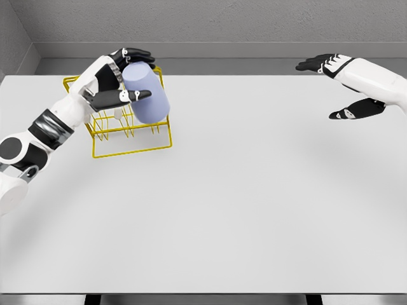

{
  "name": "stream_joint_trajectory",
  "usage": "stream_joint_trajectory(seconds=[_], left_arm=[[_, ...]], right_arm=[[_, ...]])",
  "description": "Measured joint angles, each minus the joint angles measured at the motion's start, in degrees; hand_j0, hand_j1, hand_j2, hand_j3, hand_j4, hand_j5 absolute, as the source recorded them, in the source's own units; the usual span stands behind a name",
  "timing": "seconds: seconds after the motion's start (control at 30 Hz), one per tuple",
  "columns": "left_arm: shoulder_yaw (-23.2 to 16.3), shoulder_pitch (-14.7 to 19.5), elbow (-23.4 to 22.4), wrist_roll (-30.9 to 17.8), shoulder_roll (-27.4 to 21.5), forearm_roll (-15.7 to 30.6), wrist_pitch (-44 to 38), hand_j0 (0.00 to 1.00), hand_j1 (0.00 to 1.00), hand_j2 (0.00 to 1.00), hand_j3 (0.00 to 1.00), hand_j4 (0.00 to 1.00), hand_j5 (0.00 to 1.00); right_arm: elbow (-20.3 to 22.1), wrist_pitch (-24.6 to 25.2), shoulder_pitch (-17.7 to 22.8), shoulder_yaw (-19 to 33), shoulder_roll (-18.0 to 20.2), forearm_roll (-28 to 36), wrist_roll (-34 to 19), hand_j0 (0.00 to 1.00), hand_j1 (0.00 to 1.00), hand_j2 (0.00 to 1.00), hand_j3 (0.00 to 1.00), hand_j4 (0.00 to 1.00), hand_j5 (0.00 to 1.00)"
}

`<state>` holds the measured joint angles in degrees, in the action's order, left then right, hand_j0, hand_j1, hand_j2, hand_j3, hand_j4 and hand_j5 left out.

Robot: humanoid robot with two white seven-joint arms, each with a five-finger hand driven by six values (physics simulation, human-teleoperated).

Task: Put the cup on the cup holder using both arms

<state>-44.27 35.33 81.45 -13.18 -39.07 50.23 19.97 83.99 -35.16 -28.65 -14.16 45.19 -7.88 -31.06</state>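
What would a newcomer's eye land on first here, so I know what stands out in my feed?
First, the lavender cup gripped in the left hand at the table's far left, tilted over the yellow wire cup holder. Next, the right hand at the far right edge, fingers spread and holding nothing, well away from the cup. Between them lies the white table.

A bare simulated test room here: plain white table (241, 210) filling the view, grey textured walls (222, 19) meeting behind its far edge, no furnishings beyond them.
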Motion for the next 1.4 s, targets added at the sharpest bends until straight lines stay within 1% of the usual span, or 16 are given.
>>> stream_joint_trajectory(seconds=[0.07,0.2,0.3,0.63,0.87,1.0,1.2,1.3,1.37,1.4], left_arm=[[0.01,0.0,0.0,0.0,0.0,-0.01,0.0,0.72,0.72,0.72,0.72,0.72,0.72],[0.02,0.0,0.01,-0.01,0.0,-0.08,0.02,0.76,0.76,0.76,0.76,0.76,0.76],[0.02,-0.09,0.0,-0.01,0.0,-0.16,0.0,0.81,0.81,0.81,0.81,0.81,0.81],[0.05,-0.17,0.5,-0.01,-0.17,-0.67,0.22,0.81,0.81,0.81,0.81,0.81,0.81],[0.1,-0.09,3.35,-0.01,-1.0,-0.68,0.56,0.81,0.81,0.81,0.81,0.81,0.81],[0.1,-0.09,5.48,-0.01,-2.75,-0.7,2.21,0.81,0.81,0.81,0.81,0.81,0.81],[0.55,-0.79,7.46,-0.01,-6.44,-0.65,5.9,0.81,0.81,0.81,0.81,0.81,0.81],[0.72,-2.55,7.93,-0.02,-8.82,-0.68,8.62,0.83,0.83,0.83,0.83,0.83,0.83],[1.36,-4.13,8.04,-0.03,-10.76,-0.7,10.03,0.87,0.87,0.87,0.87,0.87,0.87],[1.7,-4.39,8.08,-0.05,-11.83,-0.68,10.49,0.89,0.89,0.89,0.89,0.89,0.89]], right_arm=[[0.0,0.0,0.0,0.01,0.01,0.0,0.0,1.0,1.0,1.0,1.0,1.0,1.0],[-0.03,0.0,0.0,0.03,0.02,0.0,0.0,1.0,1.0,1.0,1.0,1.0,1.0],[-0.05,0.0,0.0,0.05,0.02,0.0,0.0,1.0,1.0,1.0,1.0,1.0,1.0],[-0.07,0.0,0.0,0.06,0.02,0.0,0.0,1.0,1.0,1.0,1.0,1.0,1.0],[-0.07,0.0,0.0,0.08,0.1,0.0,0.0,1.0,1.0,1.0,1.0,1.0,1.0],[-0.07,0.0,0.0,0.08,0.11,0.0,0.0,1.0,1.0,1.0,1.0,1.0,1.0],[-0.05,0.0,0.0,0.08,0.11,0.0,0.0,1.0,1.0,1.0,1.0,1.0,1.0],[-0.03,0.0,0.0,0.07,0.05,0.0,0.0,1.0,1.0,1.0,1.0,1.0,1.0],[-0.04,0.0,0.0,0.07,0.04,0.0,0.0,1.0,1.0,1.0,1.0,1.0,1.0],[-0.07,0.0,0.0,0.07,0.03,-0.01,0.0,1.0,1.0,1.0,1.0,1.0,1.0]])
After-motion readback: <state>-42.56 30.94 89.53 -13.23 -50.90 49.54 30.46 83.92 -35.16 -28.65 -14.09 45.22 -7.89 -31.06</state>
